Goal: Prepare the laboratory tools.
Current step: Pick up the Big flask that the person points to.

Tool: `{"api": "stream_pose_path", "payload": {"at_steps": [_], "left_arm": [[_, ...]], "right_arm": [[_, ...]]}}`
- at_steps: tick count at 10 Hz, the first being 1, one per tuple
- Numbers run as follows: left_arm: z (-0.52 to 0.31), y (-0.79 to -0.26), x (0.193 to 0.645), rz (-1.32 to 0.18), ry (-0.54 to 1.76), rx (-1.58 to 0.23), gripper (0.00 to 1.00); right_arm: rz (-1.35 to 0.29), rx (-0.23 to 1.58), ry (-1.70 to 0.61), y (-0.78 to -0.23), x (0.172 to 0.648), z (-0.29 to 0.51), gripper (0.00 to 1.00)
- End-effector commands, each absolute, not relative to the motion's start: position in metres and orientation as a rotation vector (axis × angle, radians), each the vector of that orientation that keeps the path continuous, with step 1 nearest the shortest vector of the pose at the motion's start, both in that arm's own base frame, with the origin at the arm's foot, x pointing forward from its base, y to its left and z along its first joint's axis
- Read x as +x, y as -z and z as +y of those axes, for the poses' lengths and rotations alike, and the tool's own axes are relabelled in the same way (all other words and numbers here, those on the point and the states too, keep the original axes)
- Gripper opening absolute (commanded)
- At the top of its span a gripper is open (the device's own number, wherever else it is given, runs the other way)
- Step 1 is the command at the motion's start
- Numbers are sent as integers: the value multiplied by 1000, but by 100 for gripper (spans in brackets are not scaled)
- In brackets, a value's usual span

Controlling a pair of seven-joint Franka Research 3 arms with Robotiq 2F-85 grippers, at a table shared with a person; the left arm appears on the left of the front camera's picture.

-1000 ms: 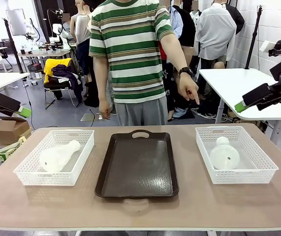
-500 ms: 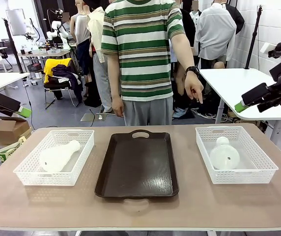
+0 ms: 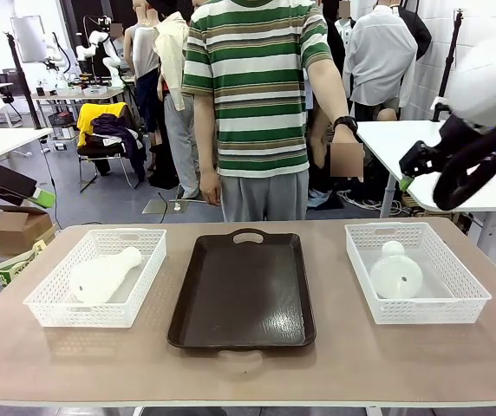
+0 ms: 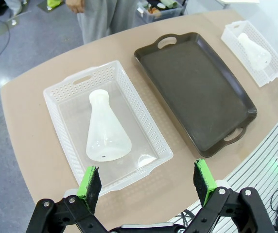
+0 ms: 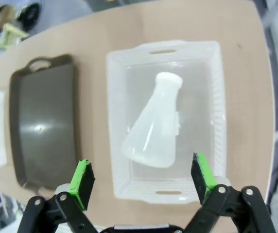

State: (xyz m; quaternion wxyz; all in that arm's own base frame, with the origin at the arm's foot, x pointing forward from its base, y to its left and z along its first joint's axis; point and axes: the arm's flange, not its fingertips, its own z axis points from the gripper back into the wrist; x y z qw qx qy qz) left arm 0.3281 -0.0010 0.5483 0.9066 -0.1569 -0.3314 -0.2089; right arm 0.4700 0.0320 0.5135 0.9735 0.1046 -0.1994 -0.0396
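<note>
Your right end effector (image 5: 142, 175) has just swung over the basket (image 5: 216, 97) at the counter's right edge, jaws spread above its flask (image 5: 153, 128). Your left end effector (image 4: 147, 183) hangs spread over the other flask (image 4: 105, 131) near the left edge. Both picks look ready.

Dark tray (image 3: 241, 295) (centred), mesh baskets (image 3: 83, 314) (image 3: 430, 310) flanking

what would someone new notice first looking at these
Two frosted conical flasks catch the eye, each lying on its side in a white mesh basket: the left flask in the left basket, the right flask in the right basket. Between the baskets sits a glossy dark brown tray. A person in a green striped shirt stands at the far side of the table.
</note>
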Motion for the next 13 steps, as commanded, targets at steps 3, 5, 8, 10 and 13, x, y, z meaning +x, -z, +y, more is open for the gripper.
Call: {"api": "stream_pose_path", "payload": {"at_steps": [3,5,8,10,13], "left_arm": [[3,-547,328,-680,449,-314,100],[3,-547,328,-680,449,-314,100],[3,-547,328,-680,449,-314,100],[3,-547,328,-680,449,-314,100],[3,-547,328,-680,449,-314,100]], "right_arm": [[-193,139,293,-477,544,31,100],[-162,145,333,-445,568,15,100],[-122,129,356,-409,582,8,100],[-126,132,328,-407,575,4,100],[-126,132,328,-407,575,4,100]]}}
